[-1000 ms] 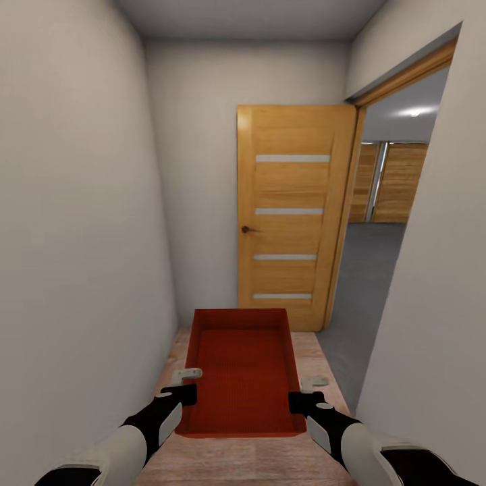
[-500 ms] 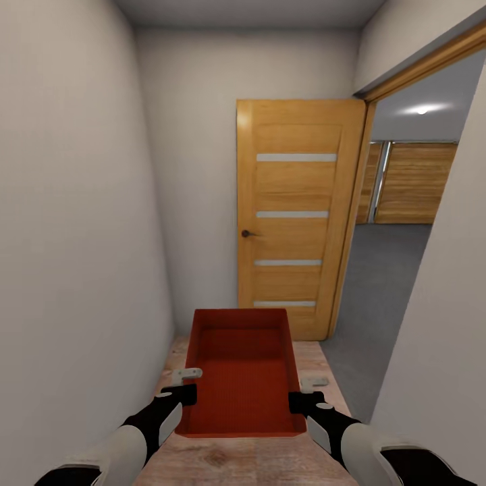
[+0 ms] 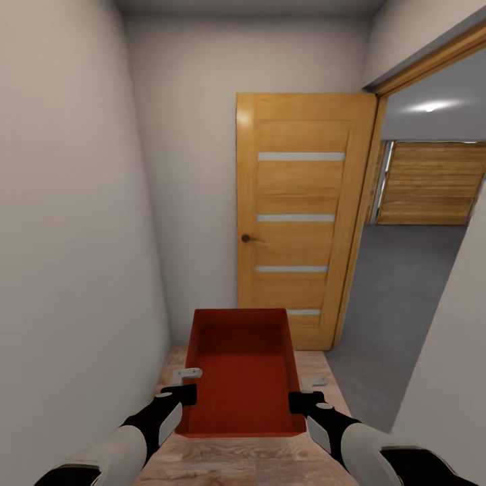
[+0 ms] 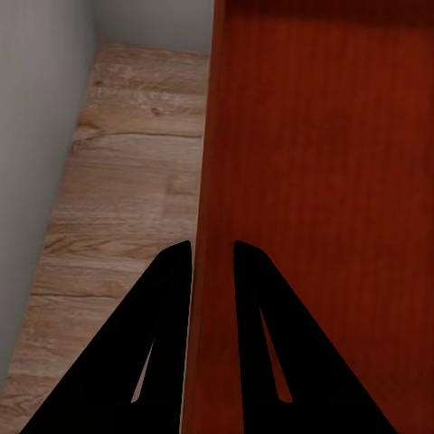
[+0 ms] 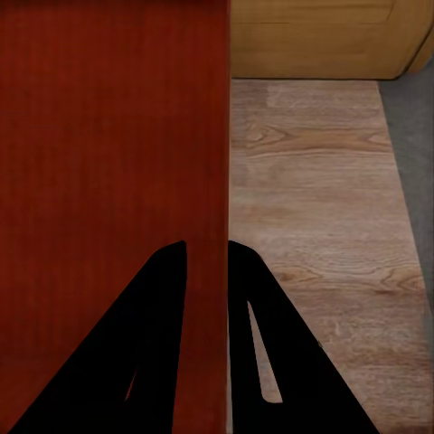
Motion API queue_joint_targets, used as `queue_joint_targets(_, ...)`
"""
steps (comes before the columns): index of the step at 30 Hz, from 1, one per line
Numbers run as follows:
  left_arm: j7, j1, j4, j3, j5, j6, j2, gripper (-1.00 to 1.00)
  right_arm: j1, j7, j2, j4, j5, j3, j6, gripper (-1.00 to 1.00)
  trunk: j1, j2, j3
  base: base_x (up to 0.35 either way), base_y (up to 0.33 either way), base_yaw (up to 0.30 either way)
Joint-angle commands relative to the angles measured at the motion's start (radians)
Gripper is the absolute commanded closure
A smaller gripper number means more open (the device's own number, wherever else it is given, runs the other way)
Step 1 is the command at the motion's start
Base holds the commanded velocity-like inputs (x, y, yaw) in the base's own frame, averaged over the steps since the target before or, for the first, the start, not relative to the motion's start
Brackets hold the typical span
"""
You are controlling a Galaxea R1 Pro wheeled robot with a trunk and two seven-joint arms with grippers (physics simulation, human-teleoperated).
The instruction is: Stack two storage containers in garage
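1. The left gripper (image 4: pixel 212 258) is clamping narrowly on the left side wall of the storage container (image 3: pixel 241 368), one dark finger (image 4: pixel 167 280) lying outside the wall and the other inside the bin.
2. The right gripper (image 5: pixel 206 256) is pinching the opposite side wall in the same way, with one finger (image 5: pixel 249 276) on the outside, above the wood plank floor (image 5: pixel 316 217).
3. Both arms are reaching forward and slightly inward from the lower corners of the head view, the left gripper (image 3: pixel 183 386) and right gripper (image 3: pixel 305 393) sitting level with each other near the container's near end.
4. The orange-red container is hanging between the two grippers, open side up, its long axis pointing away from the robot.
5. Ahead, a wooden door (image 3: pixel 300 216) is standing open against the hallway's end wall, and to its right a doorway is showing the grey concrete floor (image 3: pixel 398 290) of the garage.
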State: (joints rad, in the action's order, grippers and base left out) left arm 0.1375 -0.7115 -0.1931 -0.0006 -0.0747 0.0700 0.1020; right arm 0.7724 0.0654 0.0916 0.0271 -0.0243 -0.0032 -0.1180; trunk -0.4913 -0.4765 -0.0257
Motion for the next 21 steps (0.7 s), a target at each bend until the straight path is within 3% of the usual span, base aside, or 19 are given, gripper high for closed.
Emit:
queue_joint_targets(1, 0.016, -0.001, -0.002, 0.045, 0.004, 0.006, -0.031, 1.0, 0.001, 0.006, -0.008, 0.0, 0.003, -0.009, -0.006, 1.0, -0.001, -0.001, 0.0, 0.324, 0.0, 0.0)
queue_joint_targets(10, 0.019, -0.002, -0.008, 0.045, 0.005, 0.002, -0.03, 1.0, 0.001, 0.007, -0.008, 0.0, 0.003, -0.01, -0.004, 1.0, -0.001, -0.001, 0.0, 0.251, 0.0, -0.032)
queue_joint_targets(21, 0.02, -0.002, -0.009, 0.044, 0.006, 0.001, -0.029, 1.0, 0.001, 0.006, -0.007, 0.0, 0.003, -0.009, -0.002, 1.0, -0.001, -0.001, 0.0, 0.017, 0.0, -0.259)
